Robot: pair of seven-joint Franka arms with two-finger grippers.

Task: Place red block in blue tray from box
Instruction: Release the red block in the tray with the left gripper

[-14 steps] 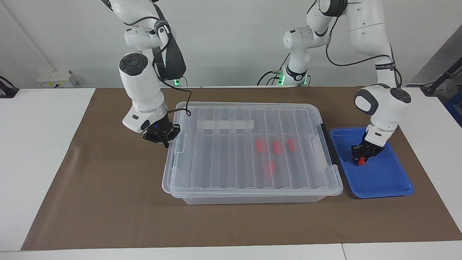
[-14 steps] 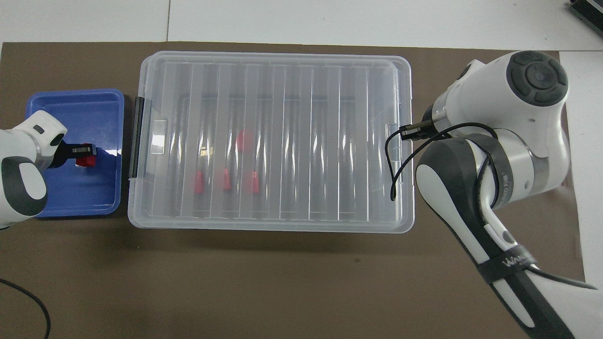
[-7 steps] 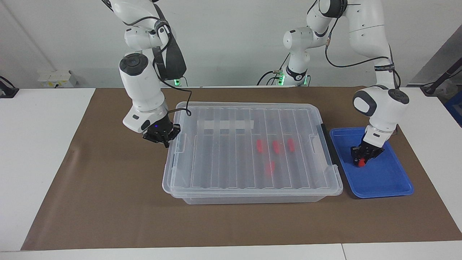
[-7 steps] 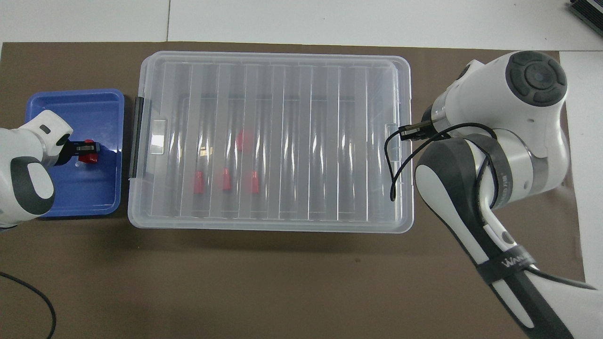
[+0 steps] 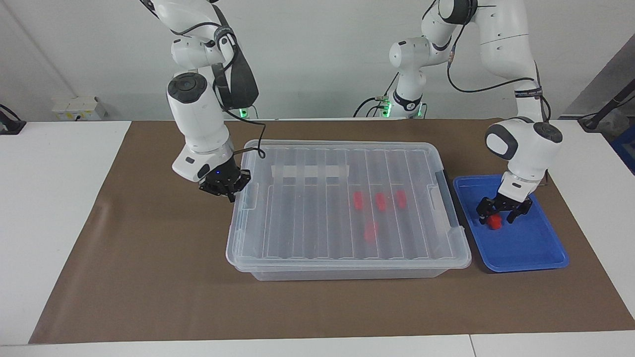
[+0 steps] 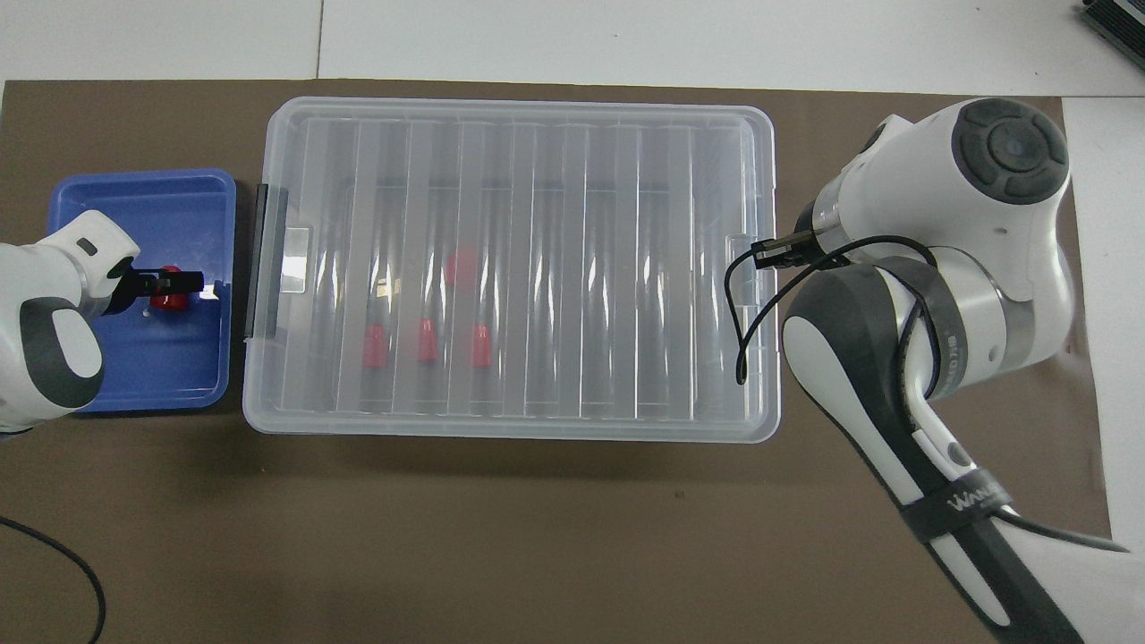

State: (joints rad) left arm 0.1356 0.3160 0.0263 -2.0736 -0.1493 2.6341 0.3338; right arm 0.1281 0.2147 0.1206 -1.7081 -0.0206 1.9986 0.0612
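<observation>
Brown paper covers the worktop, where my left gripper (image 5: 497, 214) stands spread over the red block (image 5: 493, 223) lying in the blue tray (image 5: 526, 248), my right gripper (image 5: 224, 184) pinched together at the box (image 5: 347, 258) edge.

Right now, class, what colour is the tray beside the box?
Blue, clearest in the facing view.

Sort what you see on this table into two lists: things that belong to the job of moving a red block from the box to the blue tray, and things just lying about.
Belonging to the job:
red block, lying in the tray
blue tray
box, lid on
left gripper, open over the block
right gripper, shut at the box's end

Just lying about:
brown mat
four red blocks in the box
</observation>
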